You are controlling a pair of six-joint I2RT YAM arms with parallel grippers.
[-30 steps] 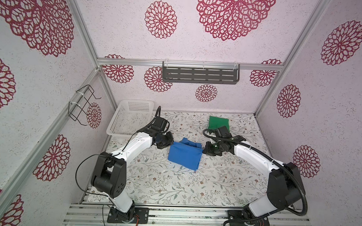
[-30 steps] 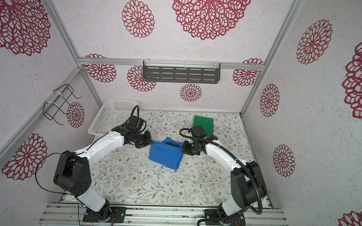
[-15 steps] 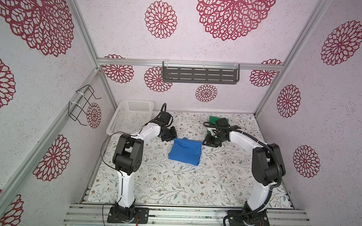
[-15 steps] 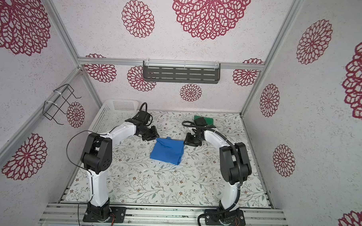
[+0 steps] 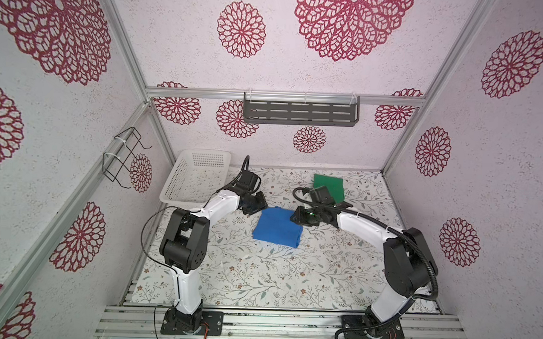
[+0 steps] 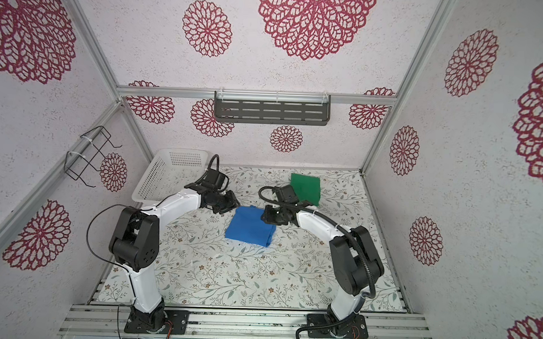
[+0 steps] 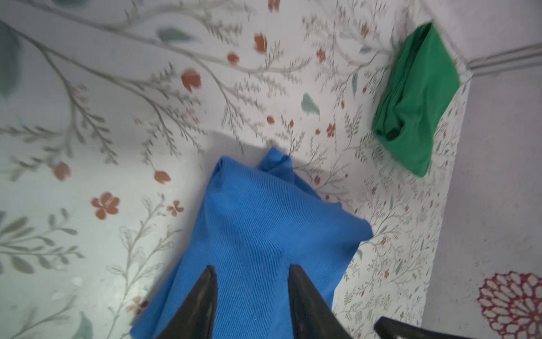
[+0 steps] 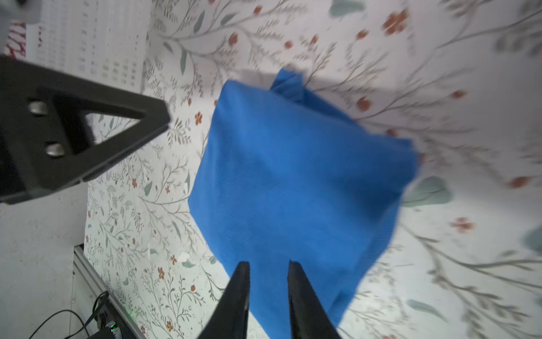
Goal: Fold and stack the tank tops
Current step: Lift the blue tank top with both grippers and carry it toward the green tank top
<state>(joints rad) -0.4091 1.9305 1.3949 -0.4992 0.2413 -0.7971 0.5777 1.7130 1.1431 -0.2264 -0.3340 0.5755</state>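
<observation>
Blue tank top, released since a second ago, now flat mid-frame, green tank top upper right; left gripper spread, right gripper narrowly parted; limp, likely best pinched at corners

Desk covered in a pale print of leafy sprigs and small reddish flowers, seen in both top views. Near its middle, lying flat, a blue tank top folded into a rough rectangle; well apart, toward the far right corner, a green tank top folded small. At the far left corner, a white perforated basket, standing on the desk.
</observation>
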